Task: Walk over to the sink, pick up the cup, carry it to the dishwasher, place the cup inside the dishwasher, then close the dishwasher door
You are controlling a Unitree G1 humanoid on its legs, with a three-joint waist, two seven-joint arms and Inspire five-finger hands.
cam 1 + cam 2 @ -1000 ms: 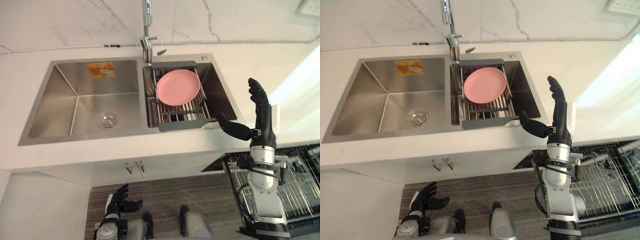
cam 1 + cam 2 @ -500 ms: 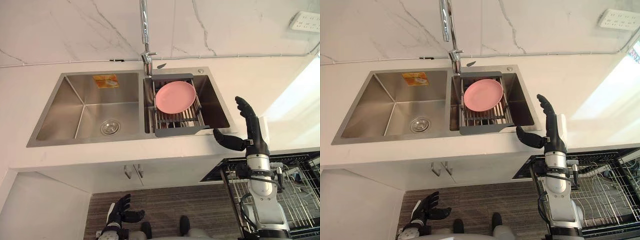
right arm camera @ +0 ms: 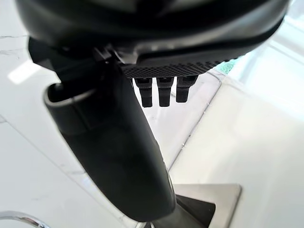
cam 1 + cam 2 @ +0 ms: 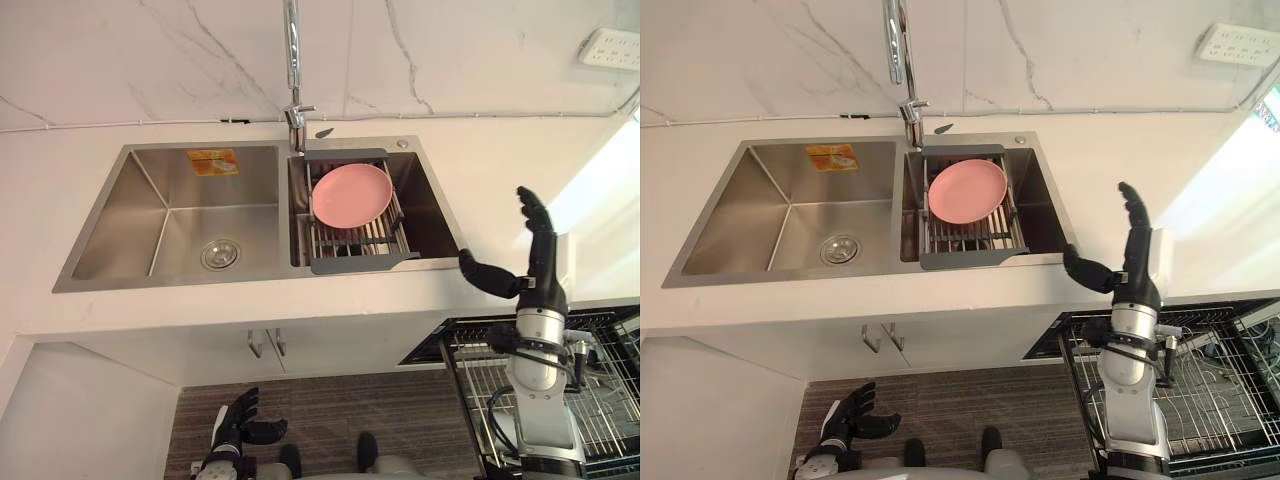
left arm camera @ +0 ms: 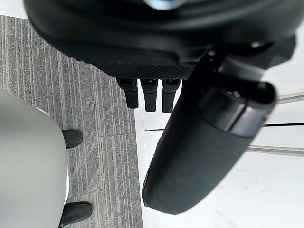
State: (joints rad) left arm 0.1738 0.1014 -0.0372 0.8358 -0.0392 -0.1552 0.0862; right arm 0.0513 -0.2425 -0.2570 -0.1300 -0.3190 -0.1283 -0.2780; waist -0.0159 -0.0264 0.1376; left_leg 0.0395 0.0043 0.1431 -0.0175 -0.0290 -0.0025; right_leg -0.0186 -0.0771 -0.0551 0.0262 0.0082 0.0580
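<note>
R hand [image 4: 543, 272] shifted right, away from sink [image 4: 130, 215] corner, now over worktop [image 4: 480, 160]; fingers spread wide, empty. L hand [image 4: 238, 425] low by floor, relaxed, empty. Cup: posn cannot tell. Risk: blind reach clips pink plate [image 4: 351, 195] on drain rack [image 4: 360, 265], or arm snags open dishwasher [image 4: 600, 380].

Right hand [image 4: 542, 280] — shifted rightward.

A plate [image 4: 351, 195] lies on a rack [image 4: 362, 264] in the right basin of the sink [image 4: 128, 215], the dishwasher [image 4: 1220, 400] lower right.
</note>
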